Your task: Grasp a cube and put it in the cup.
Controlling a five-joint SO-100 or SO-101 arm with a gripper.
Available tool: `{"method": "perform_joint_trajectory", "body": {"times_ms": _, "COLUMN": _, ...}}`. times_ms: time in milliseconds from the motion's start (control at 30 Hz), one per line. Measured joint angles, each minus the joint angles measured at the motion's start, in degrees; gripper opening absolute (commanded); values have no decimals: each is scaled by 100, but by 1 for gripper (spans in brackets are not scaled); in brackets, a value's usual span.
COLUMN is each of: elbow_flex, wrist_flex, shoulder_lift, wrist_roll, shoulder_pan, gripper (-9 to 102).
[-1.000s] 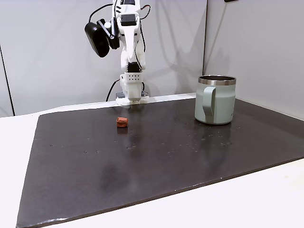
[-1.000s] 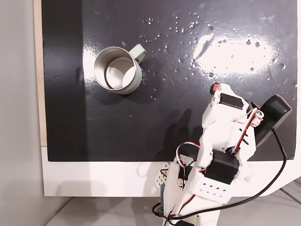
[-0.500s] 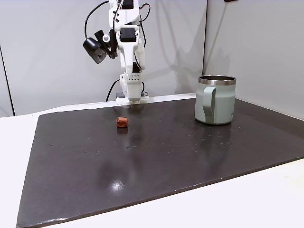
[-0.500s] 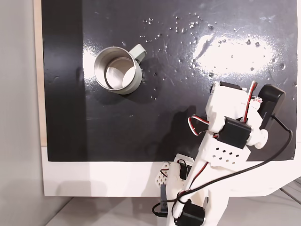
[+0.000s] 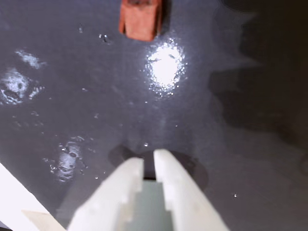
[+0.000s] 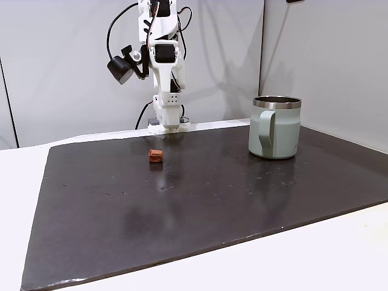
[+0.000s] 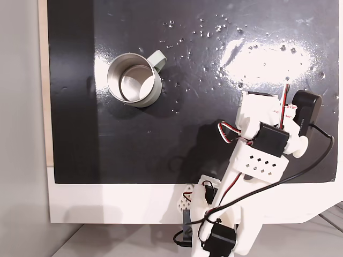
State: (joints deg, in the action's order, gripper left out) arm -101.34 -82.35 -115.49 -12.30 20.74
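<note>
Lowering toward the mat, the arm's end effector, nearly closed and empty, faces the cube ahead; cup waits.

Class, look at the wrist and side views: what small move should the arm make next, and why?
Probably open the jaws and reach forward and down toward the cube. In the wrist view the gripper looks nearly shut and empty, with the cube lying ahead of it at the top edge. In a fixed view the cube sits on the mat, apart from the cup.
</note>
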Motion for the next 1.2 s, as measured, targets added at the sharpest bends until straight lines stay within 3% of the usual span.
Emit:
{"method": "perform_joint_trajectory", "body": {"times_ms": 67, "elbow_flex": 0, "wrist_flex": -62, "shoulder_lift": 0, "wrist_roll": 0, "shoulder_pan": 35, "gripper": 28}}
{"method": "perform_joint_trajectory", "body": {"times_ms": 167, "elbow_flex": 0, "wrist_flex": -70, "shoulder_lift": 0, "wrist_roll": -18, "shoulder_pan": 62, "gripper": 31}}
{"method": "perform_joint_trajectory", "body": {"times_ms": 500, "elbow_flex": -281, "wrist_flex": -9, "shoulder_lift": 0, "wrist_roll": -176, "shoulder_pan": 105, "gripper": 30}}
{"method": "perform_joint_trajectory", "body": {"times_ms": 1200, "elbow_flex": -958, "wrist_flex": 1204, "shoulder_lift": 1424, "wrist_roll": -571, "shoulder_pan": 510, "gripper": 30}}
